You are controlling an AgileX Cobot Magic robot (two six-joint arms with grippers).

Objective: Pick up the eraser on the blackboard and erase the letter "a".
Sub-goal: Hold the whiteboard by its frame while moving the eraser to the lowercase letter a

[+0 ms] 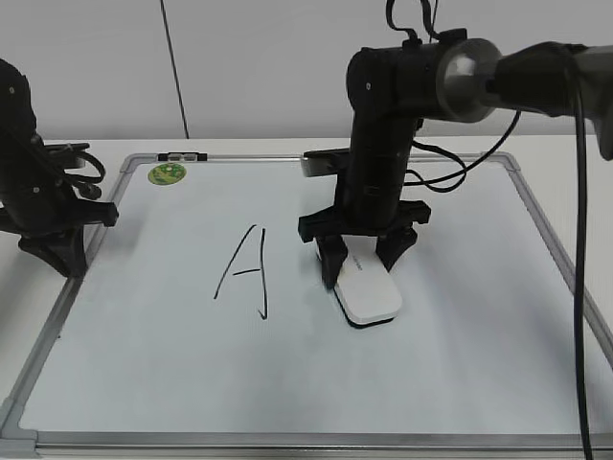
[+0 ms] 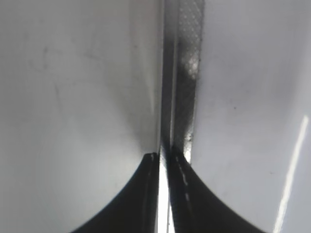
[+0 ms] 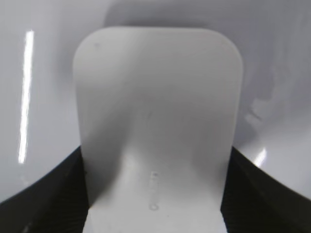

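The blackboard (image 1: 460,326) is a white dry-erase board lying flat on the table. The white eraser (image 1: 372,295) rests on it right of the middle, and it fills the right wrist view (image 3: 158,97). My right gripper (image 1: 362,268) is shut on the eraser, one black finger on each long side (image 3: 155,194). No small letter "a" shows anywhere on the board; the eraser and gripper cover the spot beneath them. My left gripper (image 1: 62,254) is shut on the board's left frame (image 2: 163,160).
A large capital "A" (image 1: 244,273) is drawn left of the eraser. A round green sticker (image 1: 166,173) sits in the board's far left corner. The board's metal frame (image 2: 187,73) runs under the left gripper. Black cables (image 1: 579,287) hang at the right.
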